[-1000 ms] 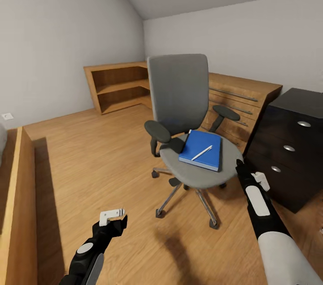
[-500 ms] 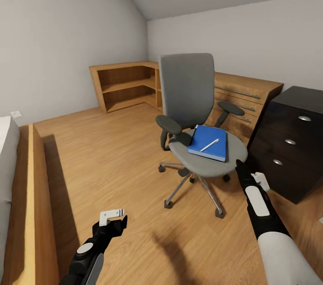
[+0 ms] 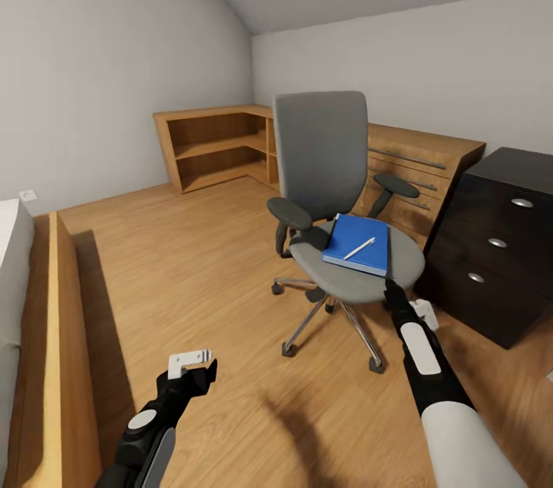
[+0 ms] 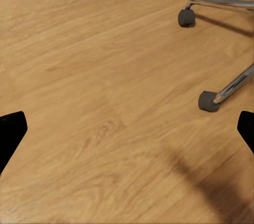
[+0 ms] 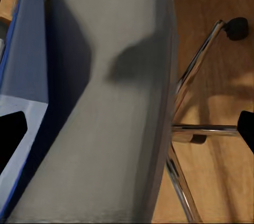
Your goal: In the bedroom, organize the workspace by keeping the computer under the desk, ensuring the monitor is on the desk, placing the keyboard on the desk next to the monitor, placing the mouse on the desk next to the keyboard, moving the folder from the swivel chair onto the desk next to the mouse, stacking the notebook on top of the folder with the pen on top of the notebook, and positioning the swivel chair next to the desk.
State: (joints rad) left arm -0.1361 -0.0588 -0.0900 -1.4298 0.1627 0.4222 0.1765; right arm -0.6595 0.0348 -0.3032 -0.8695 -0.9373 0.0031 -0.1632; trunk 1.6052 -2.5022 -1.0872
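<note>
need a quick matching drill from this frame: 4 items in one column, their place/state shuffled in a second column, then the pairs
Items:
1. folder
2. pen
3. left gripper
4. right gripper

Places/states:
A. lying on the blue cover
B. open over bare wooden floor, near the chair's castors
C. flat on the swivel chair seat
D. open at the seat's front edge, near the blue corner

Pairs: 1-C, 2-A, 3-B, 4-D
</note>
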